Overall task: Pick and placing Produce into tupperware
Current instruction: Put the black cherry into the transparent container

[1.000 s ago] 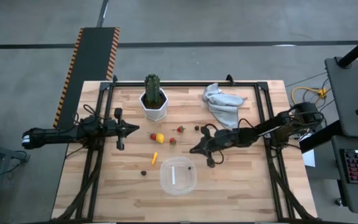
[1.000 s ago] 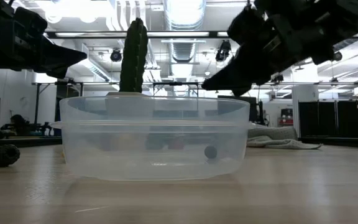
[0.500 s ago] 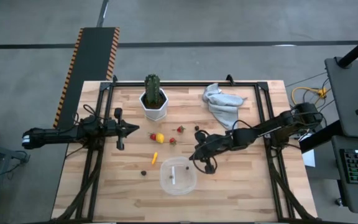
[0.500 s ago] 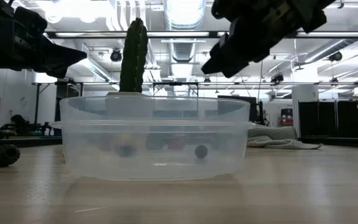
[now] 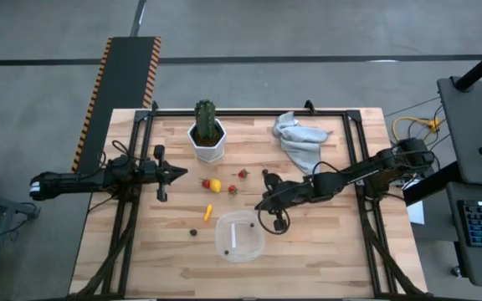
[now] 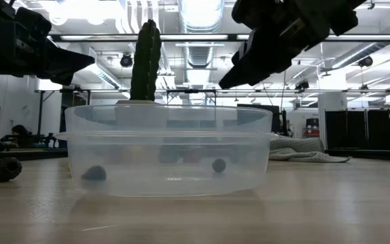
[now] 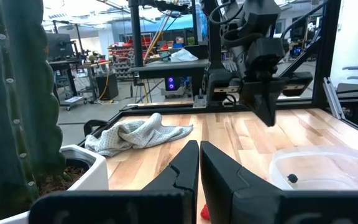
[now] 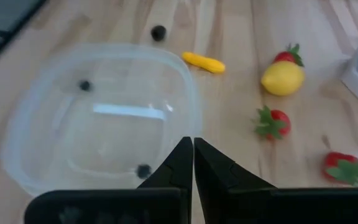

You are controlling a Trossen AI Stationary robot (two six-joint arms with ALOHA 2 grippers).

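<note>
The clear tupperware [image 5: 239, 237] [image 8: 104, 118] [image 6: 168, 149] sits near the table's near edge with two dark berries in it [image 8: 84, 85] [image 8: 143, 170]. My right gripper [image 5: 261, 206] [image 8: 192, 146] hovers shut and empty above its far right corner. Beyond it on the wood lie a lemon [image 8: 283, 78], three strawberries [image 8: 289, 55] [image 8: 271, 121] [image 8: 345, 167], an orange sliver [image 8: 204, 62] and a dark berry [image 8: 158, 32]. Another berry [image 5: 265, 172] lies farther back. My left gripper [image 5: 182, 174] [image 7: 199, 149] waits shut, raised left of the produce.
A tall green cactus in a white pot [image 5: 207, 134] stands near the far edge, with a crumpled grey cloth [image 5: 299, 138] to its right. Black frame rails run along the table's left and right sides. Bare wood lies right of the tupperware.
My right gripper has shifted slightly toward the table's near edge, staying above the tupperware's far right corner. In the low view a second dark berry has come into sight inside the tupperware and rolled across its floor toward the table's left; the first berry has shifted only slightly.
</note>
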